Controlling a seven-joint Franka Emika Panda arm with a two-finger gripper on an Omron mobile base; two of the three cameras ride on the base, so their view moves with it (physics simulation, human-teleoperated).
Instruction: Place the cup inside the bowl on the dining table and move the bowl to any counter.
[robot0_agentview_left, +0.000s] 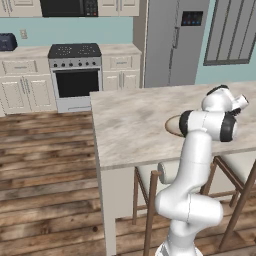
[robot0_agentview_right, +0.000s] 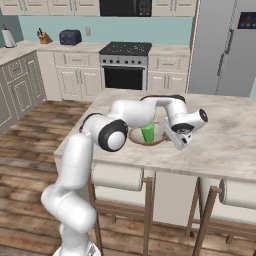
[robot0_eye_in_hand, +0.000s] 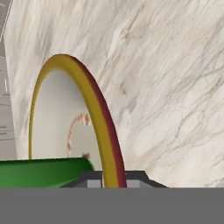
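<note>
The green cup (robot0_agentview_right: 148, 132) stands upright inside the wide tan-rimmed bowl (robot0_agentview_right: 159, 140), which rests on the dining table (robot0_agentview_right: 225, 145) near its front edge. My gripper (robot0_agentview_right: 175, 139) is at the bowl's right rim. In the hand view the rim of the bowl (robot0_eye_in_hand: 94, 109) runs straight between my fingertips (robot0_eye_in_hand: 92, 180), which sit tight against it on both sides, so the gripper (robot0_eye_in_hand: 113, 179) is shut on the rim. The cup (robot0_eye_in_hand: 43, 173) shows as a green band just inside. From the left base view the bowl (robot0_agentview_left: 171, 126) is mostly hidden behind my arm.
Wooden stools (robot0_agentview_right: 117, 176) are tucked under the table's near side below the bowl. Behind the table stand a stove (robot0_agentview_left: 75, 70), cream cabinets with a toaster (robot0_agentview_left: 7, 41) and a grey fridge (robot0_agentview_left: 175, 40). Open wood floor (robot0_agentview_left: 45, 165) lies to the left.
</note>
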